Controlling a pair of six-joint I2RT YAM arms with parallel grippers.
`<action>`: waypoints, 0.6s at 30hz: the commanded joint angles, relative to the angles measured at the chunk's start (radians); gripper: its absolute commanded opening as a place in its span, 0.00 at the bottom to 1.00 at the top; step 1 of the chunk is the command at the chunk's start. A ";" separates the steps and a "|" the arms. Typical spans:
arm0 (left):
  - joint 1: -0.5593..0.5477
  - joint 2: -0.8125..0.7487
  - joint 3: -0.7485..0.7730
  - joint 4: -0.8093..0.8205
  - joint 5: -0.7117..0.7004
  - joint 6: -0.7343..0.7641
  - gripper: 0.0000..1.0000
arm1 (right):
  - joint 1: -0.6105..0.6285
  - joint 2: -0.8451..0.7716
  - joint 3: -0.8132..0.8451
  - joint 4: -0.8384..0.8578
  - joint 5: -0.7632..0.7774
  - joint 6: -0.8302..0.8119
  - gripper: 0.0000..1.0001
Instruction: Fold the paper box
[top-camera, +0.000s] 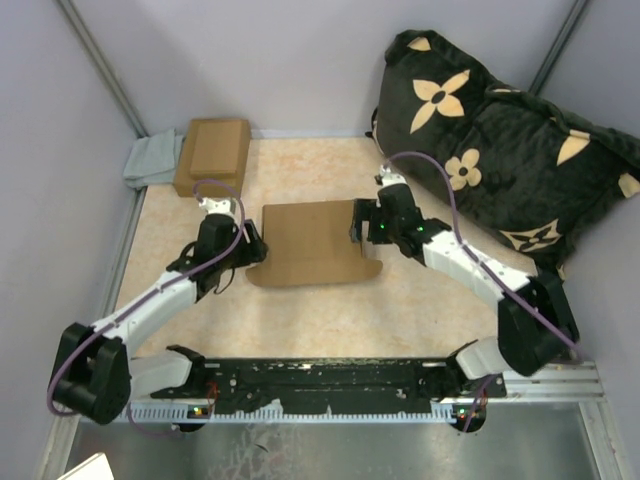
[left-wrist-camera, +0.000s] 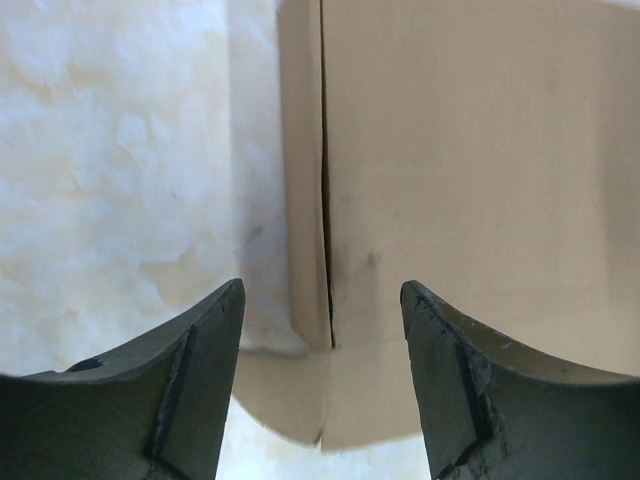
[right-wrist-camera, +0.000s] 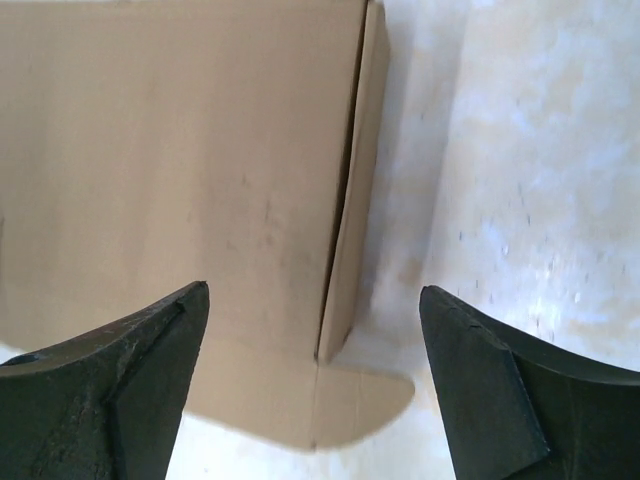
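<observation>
Tan paper box flat at bench centre. At its 9 o'clock edge, left gripper; at 3 o'clock, right gripper: both agape, empty, astride side flaps, likely to raise them.

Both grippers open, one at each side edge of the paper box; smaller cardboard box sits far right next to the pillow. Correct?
No. The smaller cardboard box sits far left by the grey cloth, away from the pillow; the top external view shows it. Rest holds: left gripper and right gripper open, one at each side edge of the paper box.
</observation>
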 joint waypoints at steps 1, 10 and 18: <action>-0.006 -0.114 -0.115 0.025 0.142 0.017 0.70 | 0.006 -0.153 -0.096 -0.045 -0.080 0.021 0.87; -0.010 -0.170 -0.183 0.032 0.216 0.014 0.71 | 0.061 -0.144 -0.145 -0.096 -0.084 0.049 0.86; -0.031 -0.151 -0.199 0.042 0.256 0.011 0.71 | 0.116 -0.113 -0.174 -0.100 -0.073 0.066 0.84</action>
